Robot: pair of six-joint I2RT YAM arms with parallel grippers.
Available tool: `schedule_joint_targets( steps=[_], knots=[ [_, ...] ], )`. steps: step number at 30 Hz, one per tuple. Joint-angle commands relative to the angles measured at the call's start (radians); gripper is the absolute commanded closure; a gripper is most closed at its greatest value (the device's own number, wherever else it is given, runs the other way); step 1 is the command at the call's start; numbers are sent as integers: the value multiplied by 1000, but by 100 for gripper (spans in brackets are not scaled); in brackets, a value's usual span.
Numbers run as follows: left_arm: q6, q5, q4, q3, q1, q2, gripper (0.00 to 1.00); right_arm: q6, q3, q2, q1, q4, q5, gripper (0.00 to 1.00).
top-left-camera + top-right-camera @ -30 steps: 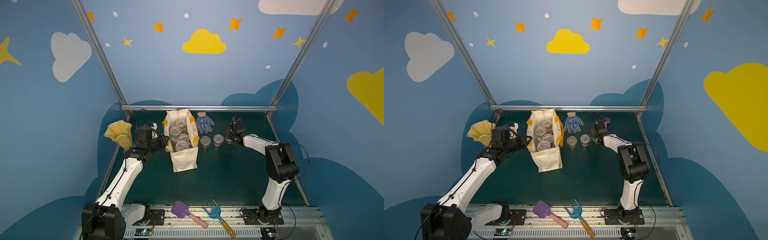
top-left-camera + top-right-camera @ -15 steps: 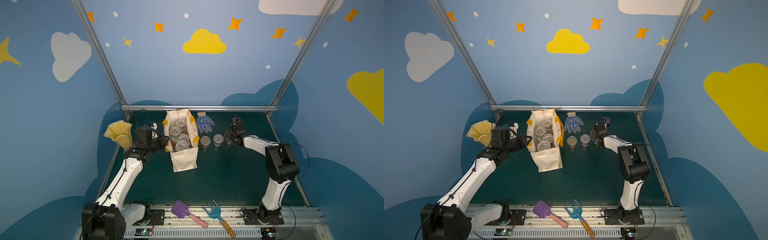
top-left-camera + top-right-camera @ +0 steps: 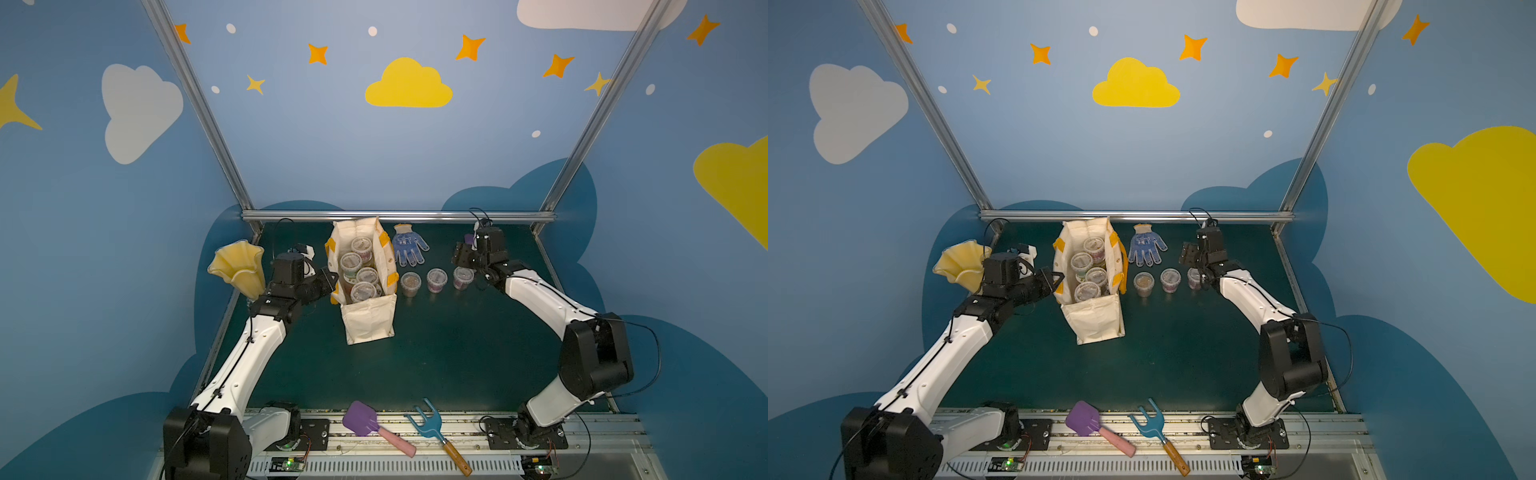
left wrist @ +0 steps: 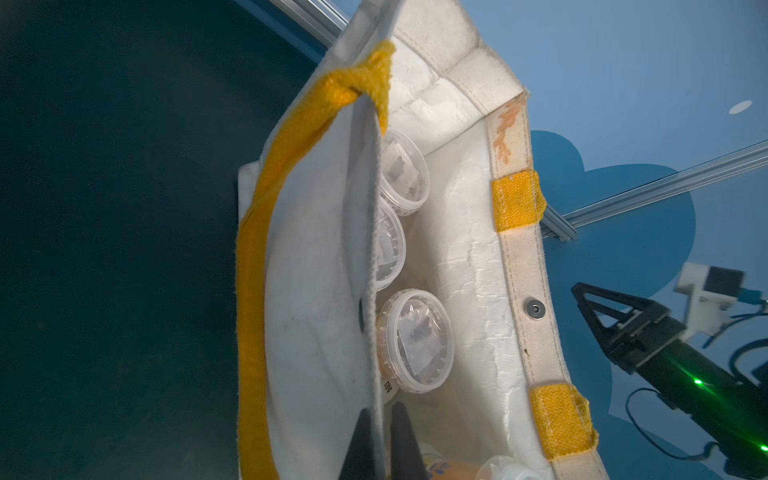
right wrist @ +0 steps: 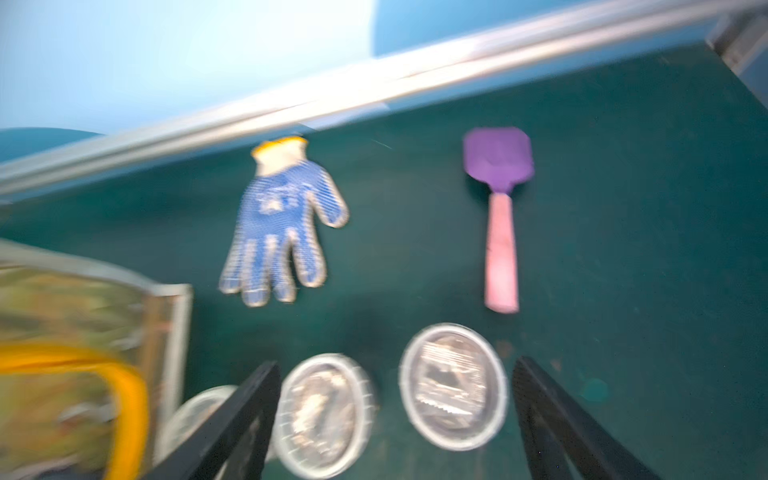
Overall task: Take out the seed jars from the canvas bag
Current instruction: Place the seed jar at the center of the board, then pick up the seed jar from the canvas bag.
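The cream canvas bag [image 3: 368, 324] [image 3: 1096, 322] stands open at the back of the green table. Several seed jars [image 3: 363, 291] [image 4: 415, 340] sit inside it. My left gripper [image 3: 330, 282] [image 4: 380, 440] is shut on the bag's left wall [image 4: 316, 291], pinching the fabric. Three seed jars stand in a row to the right of the bag [image 3: 410, 283] [image 3: 436, 279] [image 3: 463, 276]. My right gripper [image 3: 461, 259] [image 5: 395, 365] hovers open just above the rightmost jar [image 5: 453, 386], with nothing between its fingers. The right wrist view is blurred.
A yellow ruffled vase [image 3: 239, 266] stands behind my left arm. A blue dotted glove [image 3: 409, 249] lies behind the jars, and a purple spade [image 5: 500, 208] lies behind my right gripper. Another purple spade [image 3: 360, 417] and a blue fork [image 3: 432, 424] lie at the front edge.
My right gripper has opened wider and lifted off the rightmost jar, which now stands uncovered on the table. The left gripper and the bag have not moved.
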Motion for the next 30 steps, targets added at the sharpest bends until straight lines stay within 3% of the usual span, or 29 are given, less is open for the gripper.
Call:
schedule_joint_targets(
  steps=[1, 6, 15, 30],
  knots=[
    [13, 24, -3, -2, -3, -18, 95, -77, 101, -54, 79, -73, -164, 15],
    [12, 26, -1, -3, -4, -20, 95, -166, 278, -26, 226, -216, -292, 15],
    [9, 25, 6, -17, -3, -25, 95, -229, 491, 123, 485, -442, -186, 14],
    [1, 30, 12, -28, -3, -33, 95, -162, 531, 207, 594, -503, -123, 12]
  ],
)
